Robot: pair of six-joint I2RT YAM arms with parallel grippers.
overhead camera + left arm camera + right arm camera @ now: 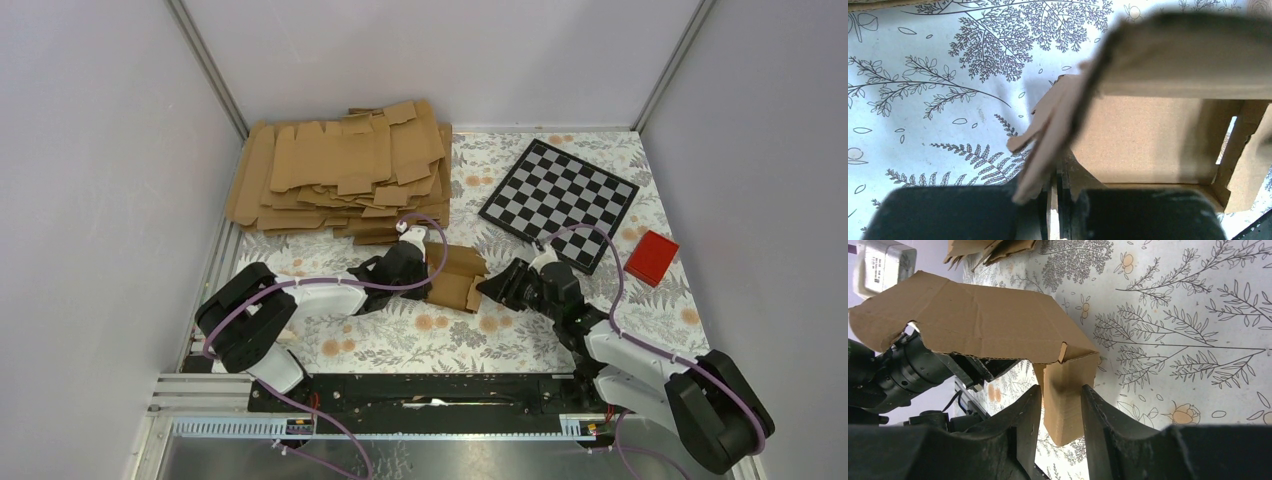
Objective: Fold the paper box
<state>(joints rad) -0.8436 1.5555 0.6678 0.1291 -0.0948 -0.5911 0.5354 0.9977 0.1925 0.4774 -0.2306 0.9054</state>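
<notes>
The paper box [455,275] is a small brown cardboard piece, partly folded, at the middle of the floral table between my two grippers. My left gripper [425,262] is shut on its left edge. In the left wrist view the thin cardboard wall is pinched between the jaws of the left gripper [1058,186], and the box [1148,135] opens beyond them. My right gripper [490,287] is at the box's right side. In the right wrist view a bent flap of the box [983,320] hangs between the fingers of the right gripper [1060,390], which are parted.
A big pile of flat cardboard blanks [340,170] lies at the back left. A checkerboard [558,200] sits at the back right, with a red block [652,257] beside it near the right wall. Grey walls enclose the table on three sides.
</notes>
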